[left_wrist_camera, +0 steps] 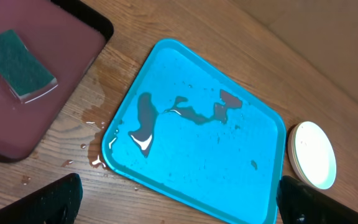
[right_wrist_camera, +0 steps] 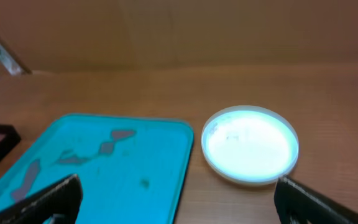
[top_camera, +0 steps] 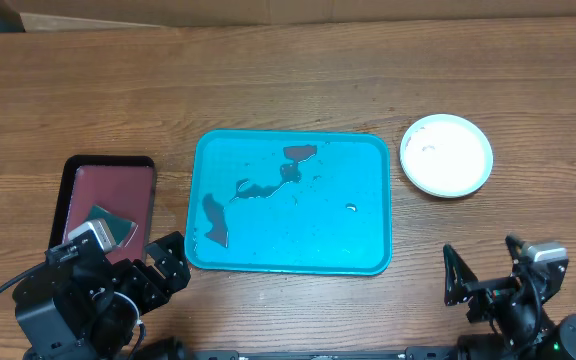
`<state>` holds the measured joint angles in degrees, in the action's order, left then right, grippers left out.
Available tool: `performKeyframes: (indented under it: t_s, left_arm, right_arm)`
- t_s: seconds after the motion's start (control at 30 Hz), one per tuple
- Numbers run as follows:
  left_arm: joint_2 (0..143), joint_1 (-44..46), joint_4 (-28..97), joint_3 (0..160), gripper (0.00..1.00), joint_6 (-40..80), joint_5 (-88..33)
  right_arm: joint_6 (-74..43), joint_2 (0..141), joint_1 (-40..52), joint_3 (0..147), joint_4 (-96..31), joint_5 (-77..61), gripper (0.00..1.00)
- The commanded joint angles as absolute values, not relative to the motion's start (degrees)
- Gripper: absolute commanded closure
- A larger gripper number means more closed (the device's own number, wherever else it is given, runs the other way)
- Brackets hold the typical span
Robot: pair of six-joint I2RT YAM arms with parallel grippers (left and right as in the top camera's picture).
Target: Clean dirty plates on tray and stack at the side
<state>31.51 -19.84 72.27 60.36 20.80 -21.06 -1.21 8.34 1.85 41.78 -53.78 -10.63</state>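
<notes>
The teal-blue tray [top_camera: 338,230] lies mid-table with no plates on it, only wet dark smears. The plates [top_camera: 446,155] sit stacked on the table to the right of the tray. The white one is on top and only the rims of those under it show. The tray [left_wrist_camera: 229,168] and the stack [left_wrist_camera: 312,154] show in the left wrist view, and again in the right wrist view as tray [right_wrist_camera: 135,180] and stack [right_wrist_camera: 250,144]. My left gripper [top_camera: 168,262] [left_wrist_camera: 179,205] is open and empty by the tray's near left corner. My right gripper [top_camera: 486,268] [right_wrist_camera: 179,199] is open and empty, nearer than the stack.
A dark red black-rimmed tray [top_camera: 108,195] [left_wrist_camera: 42,124] at the left holds a green sponge [top_camera: 113,228] [left_wrist_camera: 18,64]. Small water puddles [left_wrist_camera: 95,118] lie on the wood between the two trays. A cardboard wall stands behind the table.
</notes>
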Motion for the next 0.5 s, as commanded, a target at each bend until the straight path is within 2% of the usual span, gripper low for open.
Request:
performKeyframes:
  t_s: [0.0,0.27,0.47]
  left_arm:
    - [31.1,-19.5,72.2,60.1,0.0,20.1,-21.9]
    - [31.1,-19.5,72.2,60.1,0.0,20.1,-21.9]
    - [31.1,-19.5,72.2,60.1,0.01,20.1,-21.9]
  right_arm:
    - [6.9,7.4,1.5,38.7,-48.0,-13.9,0.0]
    - [7.3,-0.1,1.5,21.9,-27.5,-18.2,0.0]
    - [5.4,0.2,1.3,14.5,-15.5,-17.9,0.0]
